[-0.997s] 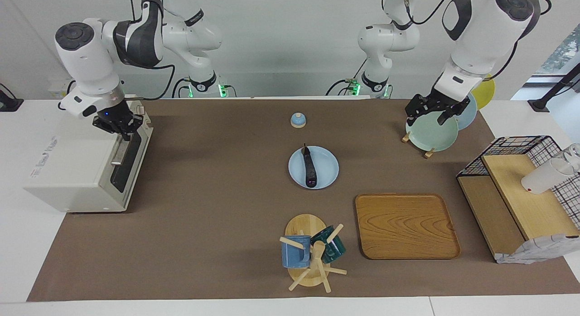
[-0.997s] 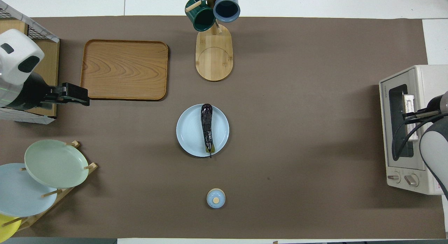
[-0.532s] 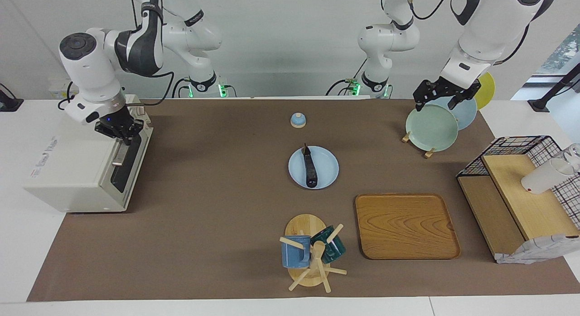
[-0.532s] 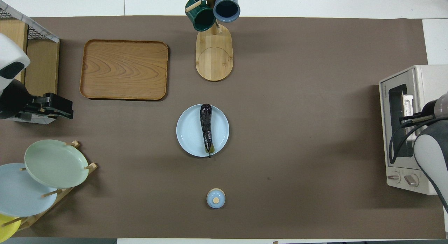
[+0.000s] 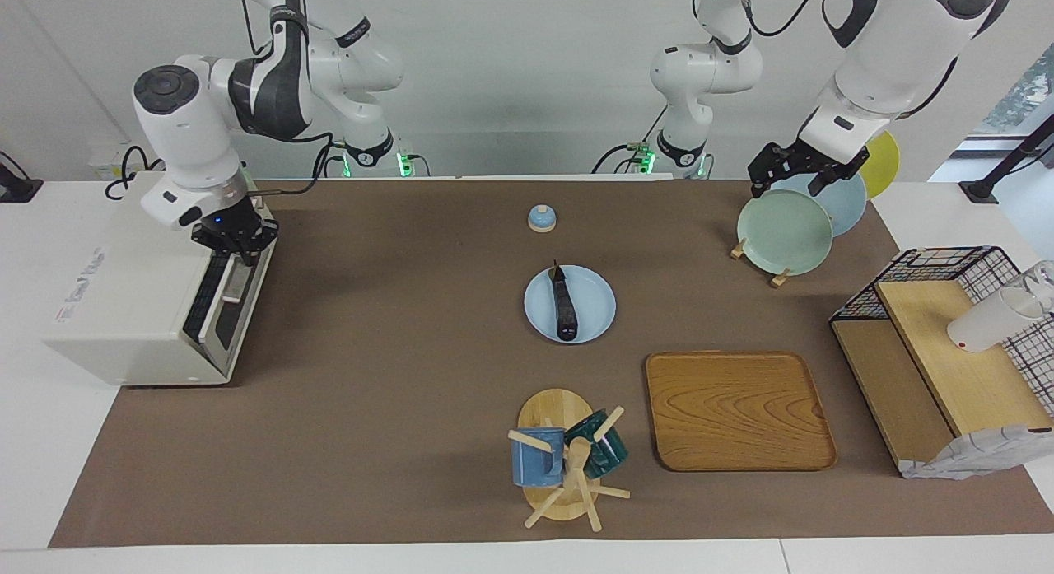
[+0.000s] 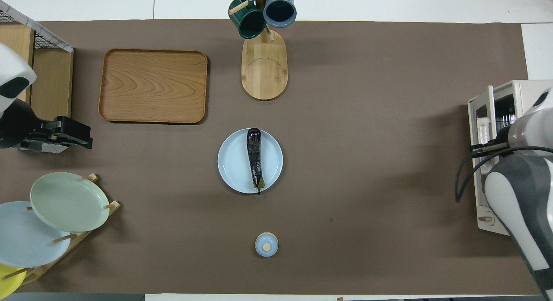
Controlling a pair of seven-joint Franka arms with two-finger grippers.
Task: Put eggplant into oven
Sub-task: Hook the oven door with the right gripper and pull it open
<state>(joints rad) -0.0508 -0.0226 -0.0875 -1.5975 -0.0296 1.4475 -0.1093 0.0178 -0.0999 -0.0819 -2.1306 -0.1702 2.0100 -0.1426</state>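
Presently the right gripper [image 5: 236,243] is clamped shut on the handle of the oven [image 5: 123,310], whose door stands partly open. Left to do: the eggplant [image 5: 563,307] lies untouched on the blue plate [image 5: 597,298] mid-table. Left gripper [image 5: 797,172], jaws apart, hangs over the plate rack [image 5: 782,232]. Both the overhead and facing views show some of the oven's interior.

Eggplant [image 5: 563,309] on a plate [image 5: 594,307] mid-table; oven [image 5: 132,310] at the right arm's end, plate rack [image 5: 778,232] and wire shelf [image 5: 939,343] at the left arm's. Farther from the robots than the plate: tray [image 5: 737,409], mug tree [image 5: 564,459]. Nearer: small lid [image 5: 541,218].
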